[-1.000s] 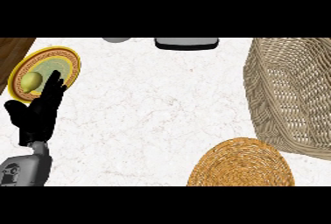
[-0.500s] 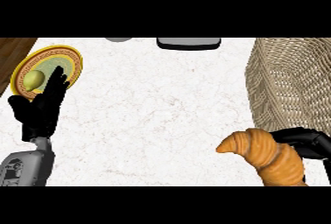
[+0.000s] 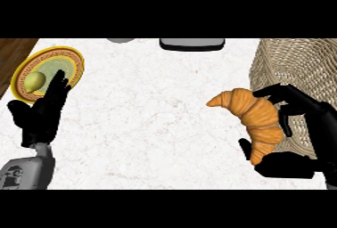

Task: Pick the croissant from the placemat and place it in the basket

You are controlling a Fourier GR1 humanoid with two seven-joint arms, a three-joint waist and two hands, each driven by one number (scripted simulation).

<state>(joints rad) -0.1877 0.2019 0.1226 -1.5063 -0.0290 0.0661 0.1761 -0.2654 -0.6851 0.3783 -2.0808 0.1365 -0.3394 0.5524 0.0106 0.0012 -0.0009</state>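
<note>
At frame right my right hand (image 3: 309,129) curls round the croissant (image 3: 253,122), carrying it above the tabletop (image 3: 151,124) just beside the basket (image 3: 296,67) for the drop, while my left hand (image 3: 41,115) rests open at left.

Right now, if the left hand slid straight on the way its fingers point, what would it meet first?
Probably the round yellow patterned plate holding a yellow-green pear; the left hand already overlaps its rim here, though height is unclear.
</note>
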